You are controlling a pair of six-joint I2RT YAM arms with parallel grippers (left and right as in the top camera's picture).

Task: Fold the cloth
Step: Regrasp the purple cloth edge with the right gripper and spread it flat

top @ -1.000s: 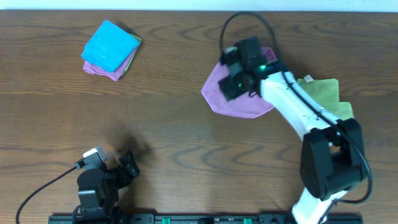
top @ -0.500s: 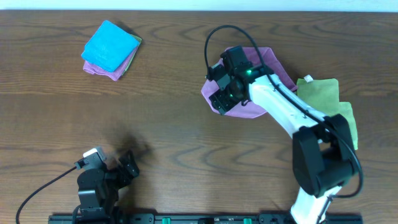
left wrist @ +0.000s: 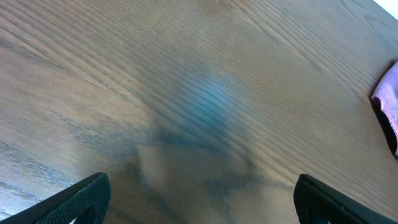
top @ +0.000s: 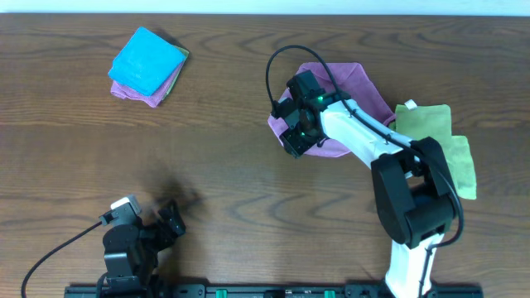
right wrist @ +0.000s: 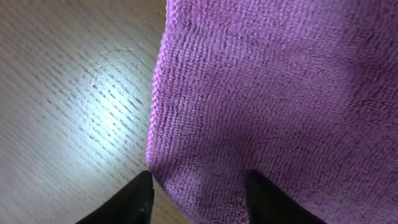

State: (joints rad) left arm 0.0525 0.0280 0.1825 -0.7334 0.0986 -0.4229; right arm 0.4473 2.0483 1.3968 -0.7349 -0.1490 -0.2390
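Right claw [right wrist: 198, 186] half-open, tips straddling cloth [right wrist: 280, 93] corner; left claw [left wrist: 202, 194] wide above table [left wrist: 186, 74].

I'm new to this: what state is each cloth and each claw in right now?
purple cloth, loosely spread on the table, edges uneven.
green cloth, spread out to its right.
blue cloth, folded, atop a small pile.
left claw, wide open above bare table.
right claw, fingers astride the purple cloth's corner; grip unclear.

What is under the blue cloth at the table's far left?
A pink cloth pokes out below the blue cloth, plus a green edge; the rest is covered.
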